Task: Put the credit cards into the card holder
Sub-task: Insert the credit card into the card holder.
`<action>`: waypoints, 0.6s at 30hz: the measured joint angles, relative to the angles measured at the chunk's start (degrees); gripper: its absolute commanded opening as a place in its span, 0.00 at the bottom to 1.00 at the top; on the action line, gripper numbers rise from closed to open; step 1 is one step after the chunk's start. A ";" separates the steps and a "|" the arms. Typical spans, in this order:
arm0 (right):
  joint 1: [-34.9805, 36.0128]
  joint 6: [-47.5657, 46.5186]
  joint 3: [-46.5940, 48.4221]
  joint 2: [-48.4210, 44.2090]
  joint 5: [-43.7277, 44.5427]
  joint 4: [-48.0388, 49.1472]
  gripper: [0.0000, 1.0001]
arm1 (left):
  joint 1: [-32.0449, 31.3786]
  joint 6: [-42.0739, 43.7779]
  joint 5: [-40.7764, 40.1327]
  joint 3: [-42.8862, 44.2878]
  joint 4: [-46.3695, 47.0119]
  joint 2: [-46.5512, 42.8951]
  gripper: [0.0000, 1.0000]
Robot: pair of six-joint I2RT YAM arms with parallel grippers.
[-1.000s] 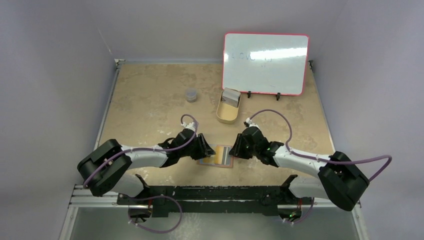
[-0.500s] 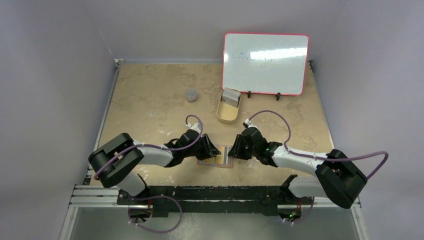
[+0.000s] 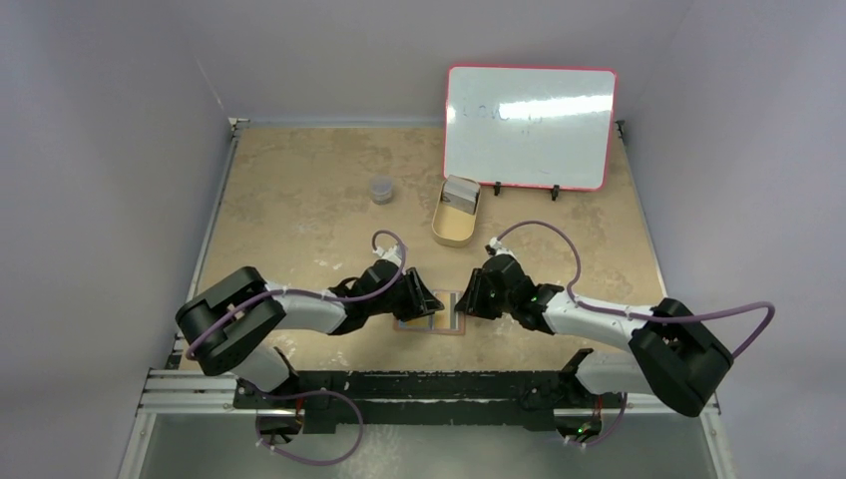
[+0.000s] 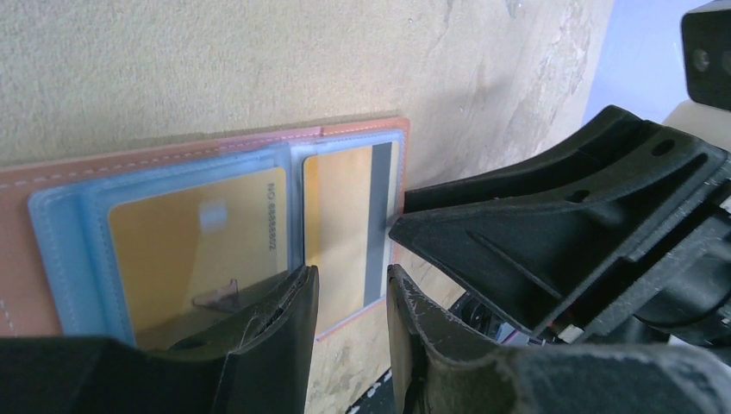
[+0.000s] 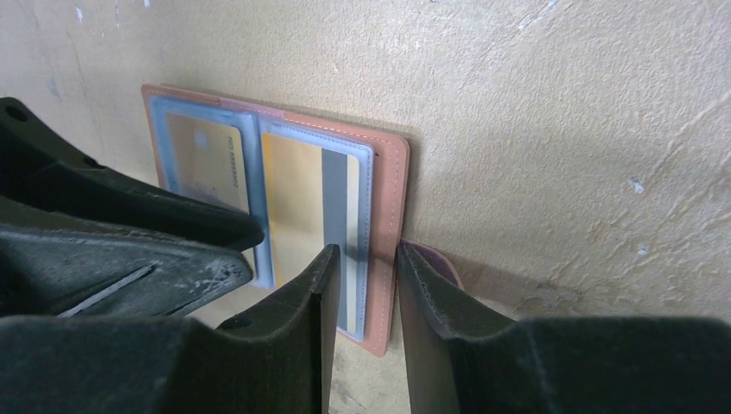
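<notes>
**Surface and room.** A tan, fibrous board table (image 3: 299,200) is being viewed from above. Pale scuffs and white flecks are being shown across it. It is being enclosed on three sides by plain pale lavender walls (image 3: 120,120). A silver metal rail (image 3: 160,391) is being seen along its near edge.

**Task thing.** The reddish-brown, leather-like bifold card holder (image 4: 172,148) is being shown open and flat on the table, close to the near edge and between the two grippers. Its bluish clear sleeves (image 4: 60,224) are being occupied by two yellow credit cards (image 4: 194,237). The card on the right arm's side is being shown with its dark stripe up.

**Left gripper** (image 4: 351,278). It is being held low over the holder's middle. The jaws are being held apart by a narrow gap, and nothing is being clamped between them.

**Right gripper** (image 5: 366,250). It is being held at the holder's right edge, with the jaws likewise narrowly apart and nothing being gripped. One of its fingers (image 5: 302,328) is being shown over the sleeve, the other just beyond the leather rim. Whether they touch the holder cannot be told. A small dark purple scrap (image 5: 431,263) is being glimpsed beside the outer finger; what it is cannot be told.

**Far side.** A red-framed rectangular whiteboard (image 3: 529,125) is being propped upright. A tan oval metal tin (image 3: 454,232), with a grey block (image 3: 460,188) in its far end, is being seen just in front of it. A small grey round pot (image 3: 380,189) is being seen well apart to the tin's left.
</notes>
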 measured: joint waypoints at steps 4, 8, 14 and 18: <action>0.11 0.00 0.00 -0.90 0.44 -1.20 0.33 | -0.15 0.31 -0.37 0.48 -3.69 -3.21 0.36; 0.11 -0.02 0.00 -4.33 0.90 -4.42 0.33 | -0.26 2.19 -1.84 3.15 -10.71 -6.01 0.39; 0.52 0.02 1.14 -7.45 1.46 -7.02 0.31 | 0.55 6.16 -4.33 5.68 -19.69 -10.86 0.41; 1.62 0.00 3.06 -6.34 1.46 -6.93 0.30 | 3.04 8.04 -5.49 5.68 -24.94 -14.01 0.41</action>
